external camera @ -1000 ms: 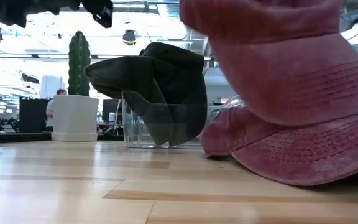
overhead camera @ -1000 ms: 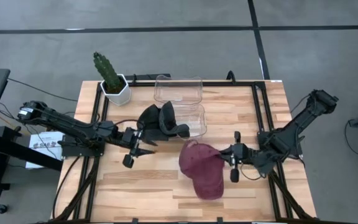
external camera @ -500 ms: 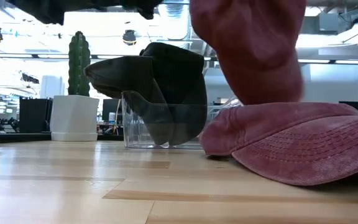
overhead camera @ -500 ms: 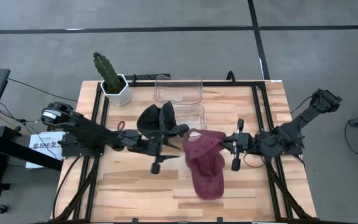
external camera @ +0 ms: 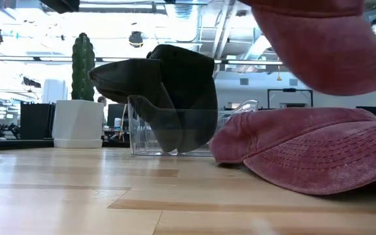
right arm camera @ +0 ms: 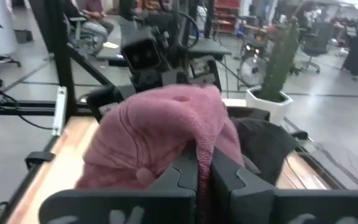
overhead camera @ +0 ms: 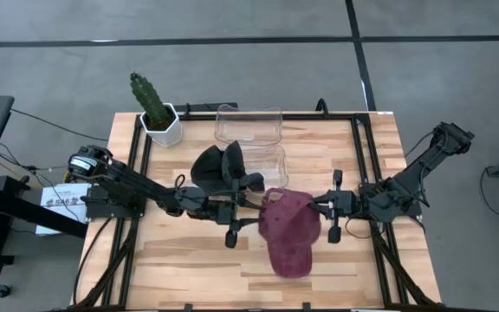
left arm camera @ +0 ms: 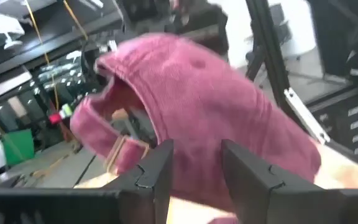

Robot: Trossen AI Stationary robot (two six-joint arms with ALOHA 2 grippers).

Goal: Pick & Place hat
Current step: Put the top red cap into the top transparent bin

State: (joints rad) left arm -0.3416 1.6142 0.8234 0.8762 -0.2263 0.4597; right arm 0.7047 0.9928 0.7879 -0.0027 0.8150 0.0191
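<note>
Wooden worktop (overhead camera: 319, 156) carries everything. One red cap (overhead camera: 289, 230) sits near middle, brim flat on wood toward front edge, second red cap held in air above it. Dark cap (overhead camera: 222, 166) rests on rim of clear box (overhead camera: 271, 163); second clear box (overhead camera: 249, 123) behind it. Cactus in white pot (overhead camera: 156, 111) stands at far left corner. Right gripper (overhead camera: 334, 206) pinches upper red cap's edge, fingers (right arm camera: 191, 180) squeezed tight on cloth. Left gripper (overhead camera: 235, 213) just beside upper red cap, fingers (left arm camera: 163, 168) spread apart, holding nothing.

Grey floor (overhead camera: 232, 74) (dark seams) surrounds the wooden table (overhead camera: 189, 260).
</note>
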